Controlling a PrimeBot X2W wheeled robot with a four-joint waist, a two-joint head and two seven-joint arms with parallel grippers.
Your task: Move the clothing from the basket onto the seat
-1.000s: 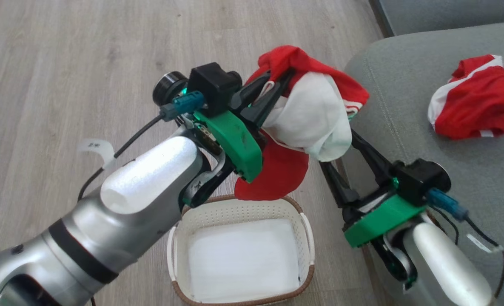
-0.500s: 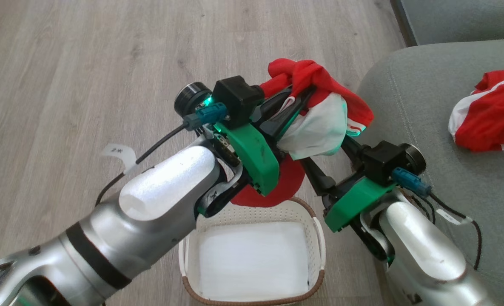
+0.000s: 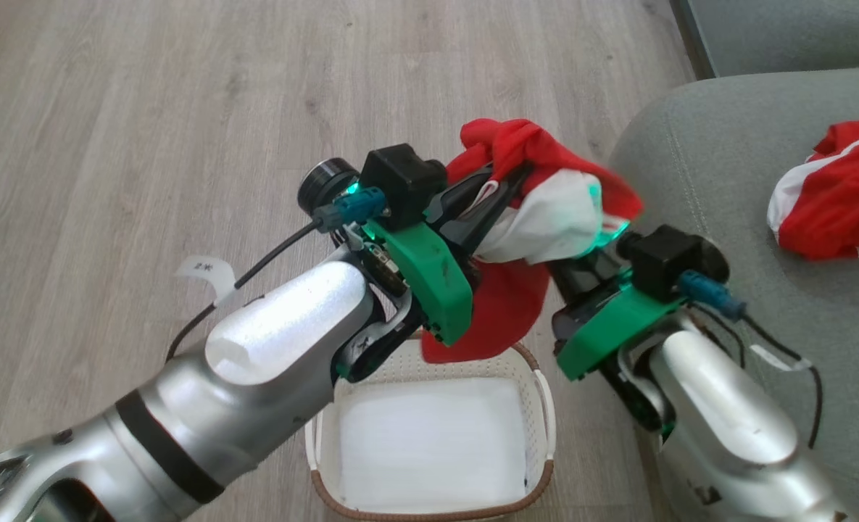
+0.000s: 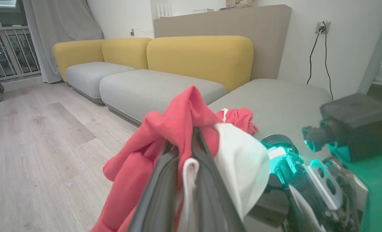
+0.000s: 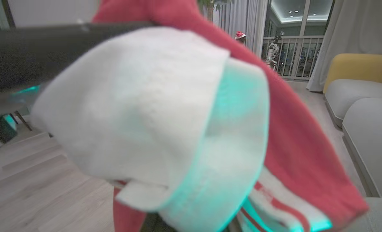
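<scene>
A red and white garment of the clothing (image 3: 545, 217) hangs in the air above the basket (image 3: 545, 420). My left gripper (image 3: 516, 181) is shut on its upper folds. In the left wrist view the two dark fingers (image 4: 165, 180) meet in the red cloth (image 4: 184, 109). My right gripper (image 3: 578, 267) comes in from the lower right, its fingers buried under the white fold and shut on it. That cloth (image 5: 145, 103) covers the right wrist view. Another red and white garment (image 3: 835, 210) lies on the grey-green seat (image 3: 726, 181).
The basket stands on the pale wood floor (image 3: 110, 145) just left of the seat's rounded corner, with a white liner (image 3: 429, 435) on its bottom. Grey sofas with yellow backs (image 4: 197, 54) stand further off. A paper tag (image 3: 204, 272) hangs from the left arm's cable.
The right gripper has risen toward the hanging garment, pushed its open fingers under the white fold and shut. The left gripper keeps its hold. The camera shifted slightly.
</scene>
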